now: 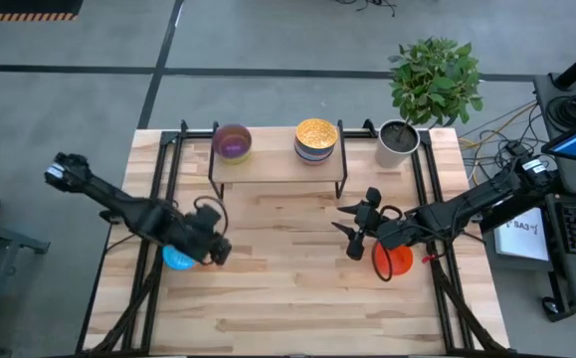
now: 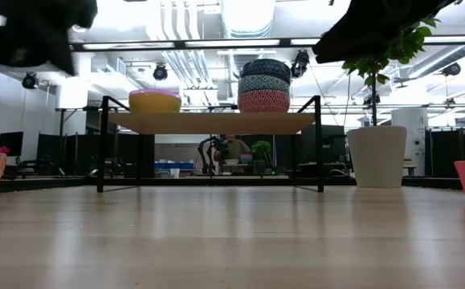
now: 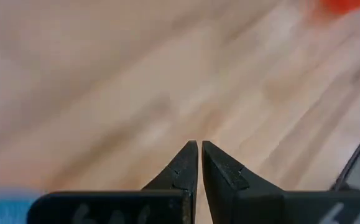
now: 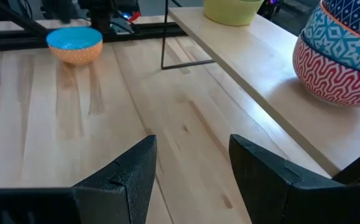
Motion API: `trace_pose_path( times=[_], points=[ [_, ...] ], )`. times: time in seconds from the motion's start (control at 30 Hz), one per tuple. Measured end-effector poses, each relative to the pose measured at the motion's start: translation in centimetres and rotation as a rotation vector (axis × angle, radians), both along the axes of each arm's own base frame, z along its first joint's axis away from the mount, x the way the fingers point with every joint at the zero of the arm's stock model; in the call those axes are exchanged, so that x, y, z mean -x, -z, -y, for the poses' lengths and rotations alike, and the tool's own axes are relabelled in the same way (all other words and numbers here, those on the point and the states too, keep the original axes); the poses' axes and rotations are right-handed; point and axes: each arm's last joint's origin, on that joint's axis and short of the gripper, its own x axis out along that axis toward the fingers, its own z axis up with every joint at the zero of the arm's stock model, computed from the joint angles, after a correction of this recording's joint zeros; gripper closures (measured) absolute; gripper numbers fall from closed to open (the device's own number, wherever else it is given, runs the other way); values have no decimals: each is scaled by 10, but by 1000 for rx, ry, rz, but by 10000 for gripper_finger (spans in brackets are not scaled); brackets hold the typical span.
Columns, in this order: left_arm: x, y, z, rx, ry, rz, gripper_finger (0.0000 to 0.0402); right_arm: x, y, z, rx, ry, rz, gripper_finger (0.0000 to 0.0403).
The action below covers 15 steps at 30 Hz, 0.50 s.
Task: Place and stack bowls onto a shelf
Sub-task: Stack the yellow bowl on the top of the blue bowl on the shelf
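Observation:
The shelf (image 1: pixel 278 164) stands at the table's far middle. On it sit a yellow bowl with a purple one nested inside (image 2: pixel 155 101) and a stack of patterned bowls (image 2: pixel 264 84) with a gold-speckled bowl on top (image 1: pixel 315 134). A bowl that is blue inside and orange-patterned outside (image 4: pixel 74 45) stands on the table at the left (image 1: pixel 176 261). My left gripper (image 1: pixel 222 253) is shut and empty, raised just right of it. An orange-red bowl (image 1: pixel 392 261) stands on the table at the right. My right gripper (image 1: pixel 347 229) is open and empty, left of that bowl and in front of the shelf.
A white plant pot (image 1: pixel 397 142) with a leafy plant stands right of the shelf at the table's far right. Black rails (image 1: pixel 163 189) run along the table's left and right sides. Bare wood (image 1: pixel 288 298) lies between the arms and toward the near edge.

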Motion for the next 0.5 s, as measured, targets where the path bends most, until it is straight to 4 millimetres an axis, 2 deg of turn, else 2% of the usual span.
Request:
trace_pose_path(
  times=[0.13,0.3,0.5],
  points=[
    [-1,20,11,173,-64,-247,397,0,0,0,2,-2,-5,211],
    [-3,47,18,159,-74,-569,401,0,0,0,10,-6,-9,211],
    [-12,60,23,103,-97,-674,401,0,1,0,14,-12,-17,211]
  ],
)
